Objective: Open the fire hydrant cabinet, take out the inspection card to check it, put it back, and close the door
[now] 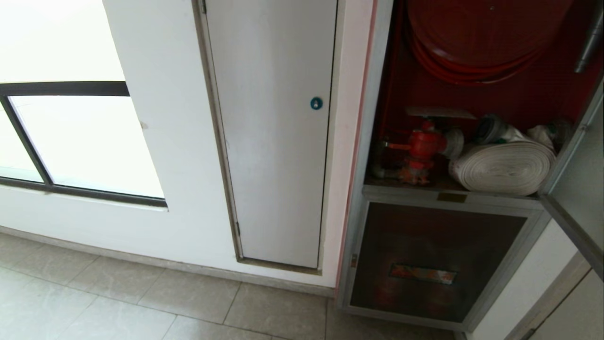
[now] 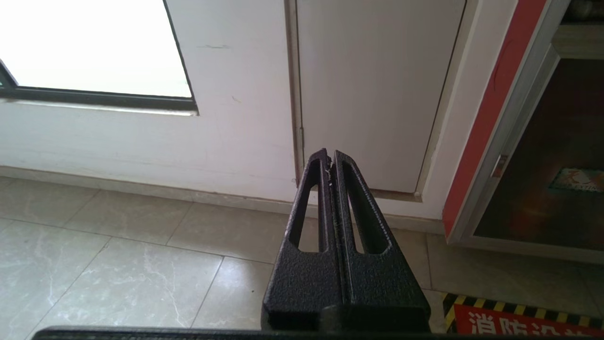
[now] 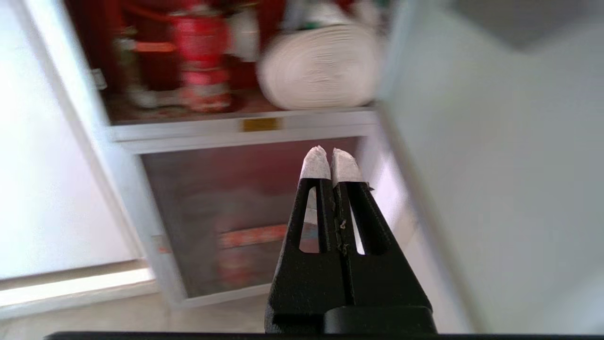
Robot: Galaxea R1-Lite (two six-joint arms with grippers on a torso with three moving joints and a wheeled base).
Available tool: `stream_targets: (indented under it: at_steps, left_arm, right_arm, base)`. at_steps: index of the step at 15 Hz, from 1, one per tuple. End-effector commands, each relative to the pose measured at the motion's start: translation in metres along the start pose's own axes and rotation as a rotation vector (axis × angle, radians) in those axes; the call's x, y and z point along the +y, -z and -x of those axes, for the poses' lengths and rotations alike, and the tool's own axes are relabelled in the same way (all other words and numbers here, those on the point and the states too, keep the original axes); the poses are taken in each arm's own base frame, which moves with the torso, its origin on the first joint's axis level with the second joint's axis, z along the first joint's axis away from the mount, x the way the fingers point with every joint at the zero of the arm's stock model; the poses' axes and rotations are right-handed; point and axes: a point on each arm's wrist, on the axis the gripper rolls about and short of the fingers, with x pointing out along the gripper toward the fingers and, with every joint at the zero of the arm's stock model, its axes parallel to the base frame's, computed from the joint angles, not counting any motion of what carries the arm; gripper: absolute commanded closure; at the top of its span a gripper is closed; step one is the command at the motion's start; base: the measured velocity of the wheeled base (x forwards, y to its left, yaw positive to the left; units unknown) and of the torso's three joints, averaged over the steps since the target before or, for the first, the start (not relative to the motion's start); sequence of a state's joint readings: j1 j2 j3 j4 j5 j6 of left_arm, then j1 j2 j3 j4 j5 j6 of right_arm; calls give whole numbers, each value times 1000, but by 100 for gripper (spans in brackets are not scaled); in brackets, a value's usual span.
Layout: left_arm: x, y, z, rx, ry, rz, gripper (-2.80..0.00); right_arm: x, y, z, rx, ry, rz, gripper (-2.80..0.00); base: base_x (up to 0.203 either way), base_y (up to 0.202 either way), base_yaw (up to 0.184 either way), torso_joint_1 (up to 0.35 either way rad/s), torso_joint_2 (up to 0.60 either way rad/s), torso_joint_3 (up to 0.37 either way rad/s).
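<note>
Fire hydrant cabinet [image 1: 373,141] stands open, red interior showing valve [image 1: 422,146] and rolled white hose [image 1: 502,167]. Door [image 1: 578,189] swung out at right. Right tool [image 3: 331,158] closed, empty, before lower dark panel [image 3: 226,203], door beside it. Left tool [image 2: 329,160] closed, empty, well apart, facing grey-white door [image 2: 377,85]. Inspection card unseen.

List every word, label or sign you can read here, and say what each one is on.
"消防设": white characters on the red floor sign with a yellow-black striped edge; cut off by the frame.
Teal-orange label on the lower dark panel: print too small to read.
Brass plate on the cabinet frame: unreadable.
</note>
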State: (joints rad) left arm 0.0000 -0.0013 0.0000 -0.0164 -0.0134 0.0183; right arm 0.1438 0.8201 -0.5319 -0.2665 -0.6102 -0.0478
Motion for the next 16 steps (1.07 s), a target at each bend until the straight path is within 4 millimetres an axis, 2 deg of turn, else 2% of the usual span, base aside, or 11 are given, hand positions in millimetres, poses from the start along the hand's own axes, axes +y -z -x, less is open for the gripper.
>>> stream_targets:
  at_steps: [1,5,8,10,13,16]
  left_arm:
    - [0,2,-1,7,1,0,0]
    - [0,2,-1,7,1,0,0]
    - [0,2,-1,7,1,0,0]
    - [0,2,-1,7,1,0,0]
    - [0,2,-1,7,1,0,0]
    - [0,2,-1,7,1,0,0]
  right_arm:
    - [-31,1,43,-85,69,-48,0]
    - [-59,19,81,-122,263,-47,0]
    - [-64,44,92,-121,290,-26,0]
    - [-58,68,85,-93,238,-14,0]
    - [-46,99,74,-91,60,-47,0]
    - [-45,104,74,-94,37,-79,0]
  base:
    - [0,0,0,0,0,0]
    - [0,0,0,0,0,0]
    - [0,0,0,0,0,0]
    - [0,0,0,0,0,0]
    - [0,0,0,0,0,0]
    - [0,0,0,0,0,0]
